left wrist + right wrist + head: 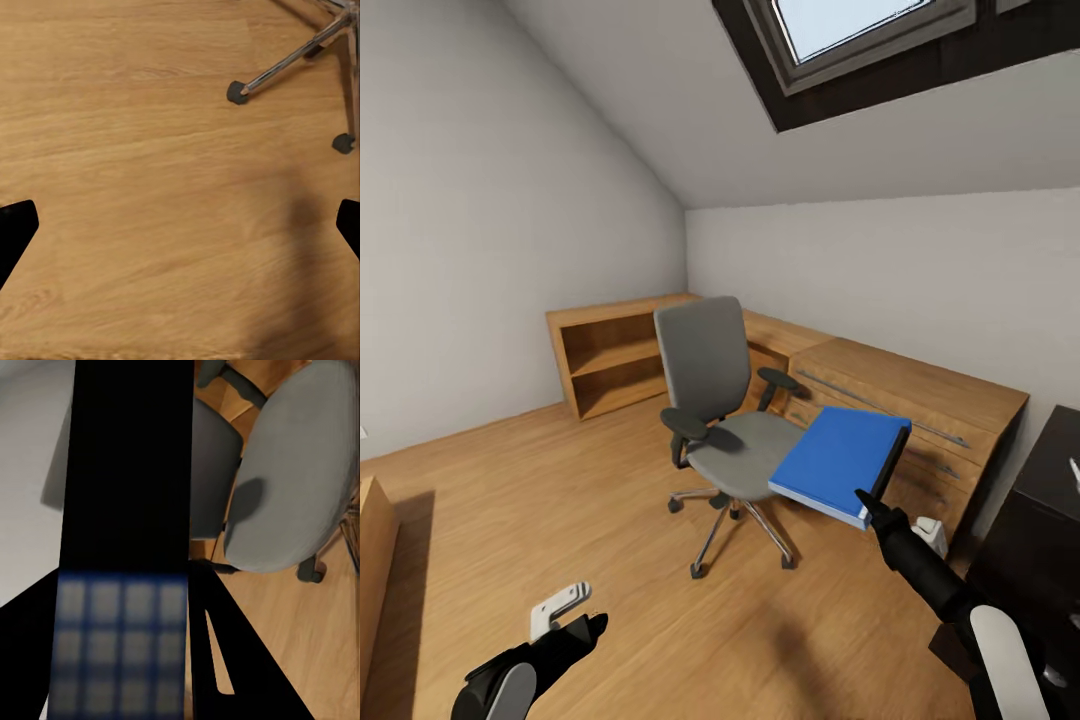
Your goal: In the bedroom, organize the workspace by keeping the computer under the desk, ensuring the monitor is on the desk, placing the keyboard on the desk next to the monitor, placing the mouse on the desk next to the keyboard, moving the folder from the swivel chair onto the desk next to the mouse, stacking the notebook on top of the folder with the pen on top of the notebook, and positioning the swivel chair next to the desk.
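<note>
The blue folder (pixel 838 459) hangs tilted in the air just right of the swivel chair's seat, its black spine (pixel 131 472) facing my right wrist camera. My right gripper (pixel 873 504) is shut on the folder's near corner. The grey swivel chair (pixel 722 410) stands on the oak floor mid-room; its seat (pixel 292 495) lies beyond the folder. Low at the left, my left gripper (pixel 592 630) hangs open over bare floor, its fingertips (pixel 16 225) far apart, with the chair's chrome legs and casters (pixel 238 92) ahead. The dark desk (pixel 1040 520) shows at the right edge.
A light oak dresser with long bar handles (pixel 920 400) runs along the far wall behind the chair, joined to open oak shelves (pixel 610 360) in the corner. Another wooden piece (pixel 374 560) sits at the left edge. A skylight (pixel 860 30) is overhead.
</note>
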`<state>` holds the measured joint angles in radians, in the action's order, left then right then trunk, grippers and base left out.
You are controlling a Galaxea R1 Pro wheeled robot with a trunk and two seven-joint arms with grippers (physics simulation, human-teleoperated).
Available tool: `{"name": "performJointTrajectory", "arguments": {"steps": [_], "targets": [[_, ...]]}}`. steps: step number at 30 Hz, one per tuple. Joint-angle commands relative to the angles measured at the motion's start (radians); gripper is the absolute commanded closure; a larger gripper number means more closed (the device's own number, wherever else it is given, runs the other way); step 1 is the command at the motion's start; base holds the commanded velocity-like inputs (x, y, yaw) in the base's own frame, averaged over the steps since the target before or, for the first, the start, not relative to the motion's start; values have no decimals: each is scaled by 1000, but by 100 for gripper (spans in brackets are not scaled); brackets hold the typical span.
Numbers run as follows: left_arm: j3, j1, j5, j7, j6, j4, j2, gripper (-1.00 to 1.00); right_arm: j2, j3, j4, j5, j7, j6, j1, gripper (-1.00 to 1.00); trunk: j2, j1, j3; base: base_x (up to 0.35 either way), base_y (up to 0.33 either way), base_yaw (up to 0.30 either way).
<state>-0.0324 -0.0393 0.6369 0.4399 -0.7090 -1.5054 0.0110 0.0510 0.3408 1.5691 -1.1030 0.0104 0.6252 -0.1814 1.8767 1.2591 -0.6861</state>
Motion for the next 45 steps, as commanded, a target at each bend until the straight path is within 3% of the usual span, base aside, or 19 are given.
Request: {"name": "performJointTrajectory", "arguments": {"steps": [1, 4, 6, 7, 10, 11, 13, 16, 21, 27, 45], "targets": [[-1, 0, 10, 8, -2, 19, 0, -100, 1, 3, 0, -1, 1, 7, -1, 100, -7, -4, 2, 0, 0, -259], [-1, -1, -18, 5, 8, 124, -11, -100, 1, 3, 0, -1, 2, 7, -1, 100, -28, -16, 12, 0, 0, -260], [-1, -1, -106, 1, 111, 287, -54, -100, 2, 2, 0, -1, 1, 6, -1, 100, -42, -23, 18, 0, 0, -262], [-1, -1, -116, 0, 138, 322, -58, -100, 2, 2, 0, -1, 1, 6, -1, 100, -49, -27, 21, 0, 0, -262], [12, -1, -158, -18, 368, 588, -67, -100, 5, 1, 0, -1, 0, 5, -1, 100, -70, -39, 30, 0, 0, -262], [43, -1, -194, -34, 557, 766, -67, -100, 6, 1, 0, -1, 0, 5, -1, 100, -77, -42, 34, 0, 0, -262], [73, -1, -255, -42, 738, 892, -66, -100, 7, 1, 0, -1, 0, 5, -1, 100, -91, -50, 40, 0, 0, -262], [87, -1, -303, -45, 840, 959, -66, -100, 7, 0, 0, -1, -1, 5, -1, 100, -112, -62, 49, 0, 0, -262], [92, -1, -321, -59, 883, 989, -68, -100, 9, -3, 0, 0, -1, 3, -1, 100, -147, -81, 65, 0, 0, -262], [92, -2, -322, -136, 893, 1001, -69, -100, 7, -4, 0, 1, 2, 1, -1, 100, -189, -104, 84, 0, 0, -263], [92, -2, -325, -148, 902, 1008, -64, -100, 6, -22, 0, 0, 0, 8, -1, 100, -315, -173, 140, 0, 0, -69]]}}
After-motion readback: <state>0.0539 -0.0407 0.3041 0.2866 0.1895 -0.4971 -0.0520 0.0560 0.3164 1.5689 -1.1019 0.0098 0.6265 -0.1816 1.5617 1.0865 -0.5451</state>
